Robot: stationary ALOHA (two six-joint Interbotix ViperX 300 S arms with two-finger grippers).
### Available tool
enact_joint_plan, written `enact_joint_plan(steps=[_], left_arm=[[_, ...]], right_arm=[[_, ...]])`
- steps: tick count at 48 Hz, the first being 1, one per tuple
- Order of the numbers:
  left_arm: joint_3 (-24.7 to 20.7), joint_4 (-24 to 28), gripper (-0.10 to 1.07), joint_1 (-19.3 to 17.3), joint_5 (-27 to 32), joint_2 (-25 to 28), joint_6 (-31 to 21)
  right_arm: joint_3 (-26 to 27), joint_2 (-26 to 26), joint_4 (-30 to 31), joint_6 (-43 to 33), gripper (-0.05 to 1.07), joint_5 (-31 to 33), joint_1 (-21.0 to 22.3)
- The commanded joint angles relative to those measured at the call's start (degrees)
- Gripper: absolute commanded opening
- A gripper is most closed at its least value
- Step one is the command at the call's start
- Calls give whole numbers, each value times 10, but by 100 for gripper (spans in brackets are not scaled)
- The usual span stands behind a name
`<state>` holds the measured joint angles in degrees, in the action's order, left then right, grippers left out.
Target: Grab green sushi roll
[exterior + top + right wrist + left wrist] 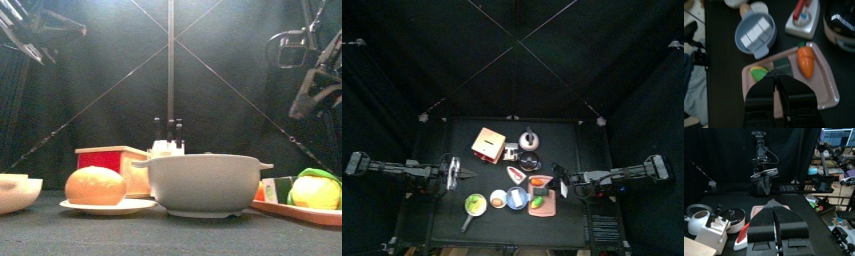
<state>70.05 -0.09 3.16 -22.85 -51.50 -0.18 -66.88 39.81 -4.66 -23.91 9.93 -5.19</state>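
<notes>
The green sushi roll (759,74) is a small dark green block on the salmon-pink tray (827,92), beside the green-and-yellow corn and an orange carrot (804,60). It also shows in the top view (543,204) and at the right edge of the front view (318,190). My right gripper (777,76) is shut and empty, hanging above the tray just beside the roll and not touching it. It is high up in the front view (314,95). My left gripper (774,210) is shut and empty, raised at the table's left side (469,173).
A grey-blue bowl (754,35) with white cubes stands next to the tray. A yellow-green pan (476,205), a bread bun on a white plate (96,186), a red-sided box (489,145), a kettle (529,138) and a dark pot (841,20) crowd the table.
</notes>
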Motion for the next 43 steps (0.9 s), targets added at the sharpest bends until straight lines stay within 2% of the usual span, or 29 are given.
enact_joint_plan(steps=[1,8,14,19,25,34,39,43], left_arm=[[-22,0,-4,3,-5,25,1],[-29,1,-4,3,-5,54,3],[-33,1,-4,3,-5,74,1],[-34,1,-3,3,-6,77,2],[-34,0,-3,2,-5,77,1],[-33,0,4,-1,-5,77,1],[-31,-1,11,0,-5,77,1],[-29,-1,17,-1,-5,77,1]], right_arm=[[24,-8,1,-25,3,47,-20],[37,-24,7,-42,4,76,-45],[41,-40,19,-43,13,76,-49],[44,-56,35,-43,29,76,-49],[46,-82,56,-43,54,76,-47],[54,-115,76,-43,87,75,-47],[59,-127,86,-43,101,75,-47],[60,-136,95,-43,105,76,-47]])
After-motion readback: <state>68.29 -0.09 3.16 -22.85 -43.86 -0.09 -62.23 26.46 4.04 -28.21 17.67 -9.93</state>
